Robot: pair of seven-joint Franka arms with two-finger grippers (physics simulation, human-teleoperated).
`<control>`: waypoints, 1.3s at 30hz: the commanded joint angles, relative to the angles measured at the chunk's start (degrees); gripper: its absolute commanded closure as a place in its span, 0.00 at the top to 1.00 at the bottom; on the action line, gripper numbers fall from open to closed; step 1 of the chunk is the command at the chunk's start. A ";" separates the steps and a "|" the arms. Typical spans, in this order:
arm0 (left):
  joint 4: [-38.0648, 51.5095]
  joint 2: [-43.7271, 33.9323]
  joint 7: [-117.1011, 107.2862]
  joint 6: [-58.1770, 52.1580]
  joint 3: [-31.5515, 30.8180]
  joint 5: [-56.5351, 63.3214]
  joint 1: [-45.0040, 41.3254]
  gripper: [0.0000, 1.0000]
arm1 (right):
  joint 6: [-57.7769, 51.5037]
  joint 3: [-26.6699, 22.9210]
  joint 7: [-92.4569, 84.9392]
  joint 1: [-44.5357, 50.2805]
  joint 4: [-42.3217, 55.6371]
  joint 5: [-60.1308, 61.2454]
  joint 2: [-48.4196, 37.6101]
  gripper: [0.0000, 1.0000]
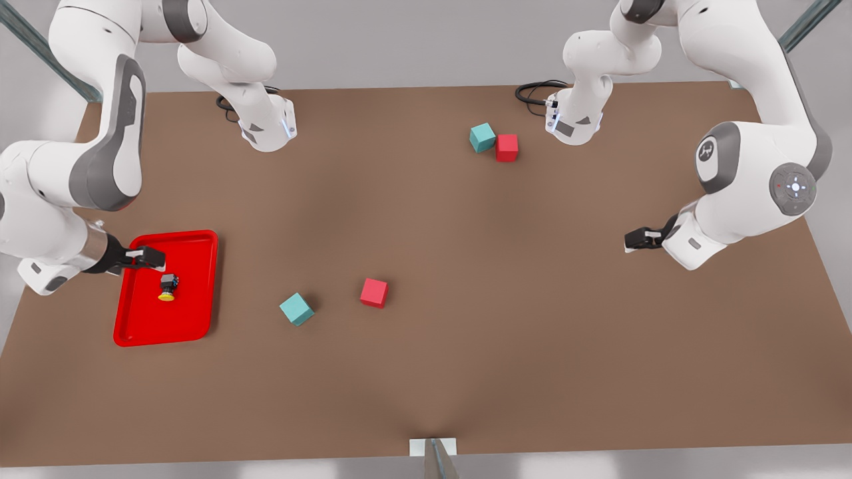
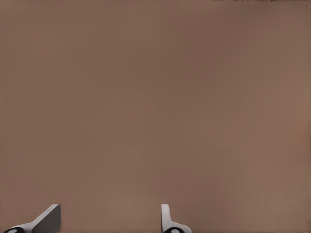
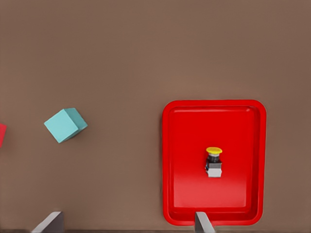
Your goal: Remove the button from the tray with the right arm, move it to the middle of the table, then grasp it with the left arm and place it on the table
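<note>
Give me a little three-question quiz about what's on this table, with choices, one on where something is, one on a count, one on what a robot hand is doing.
1. Where does the button lie?
A. inside the red tray
B. on the bare table
C. between a gripper's fingers

2. How many cubes are on the table?
A. two
B. three
C. four

3. How is the right gripper, above the tray?
A. shut on the button
B. open and holding nothing
C. shut on a cube

Answers:
1 A: the right wrist view shows the button lying on the tray floor inside the rim.
2 C: a teal cube and red cube sit far back, another teal cube and red cube nearer.
3 B: its fingers stand apart above the tray; the left gripper waits open over bare table.
</note>
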 commanded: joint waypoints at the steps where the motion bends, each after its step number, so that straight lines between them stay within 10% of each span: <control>1: -0.02 -0.17 -2.68 0.33 -0.01 0.01 0.19 1.00 | -2.04 -0.02 -4.84 0.03 0.08 0.22 -0.14 1.00; 14: 1.74 0.89 -8.66 -3.45 -1.41 0.01 -3.86 1.00 | 13.78 1.56 -21.10 -7.70 -7.30 -0.49 17.70 1.00; 21: 1.56 1.68 -8.48 -3.89 -1.41 -0.25 -3.24 1.00 | 30.13 38.74 -23.47 -46.72 -13.90 -25.53 25.70 1.00; 39: 0.77 3.44 -7.95 -3.19 -1.50 4.14 -5.35 1.00 | 42.78 45.60 -19.53 -61.67 -32.17 -28.61 18.14 1.00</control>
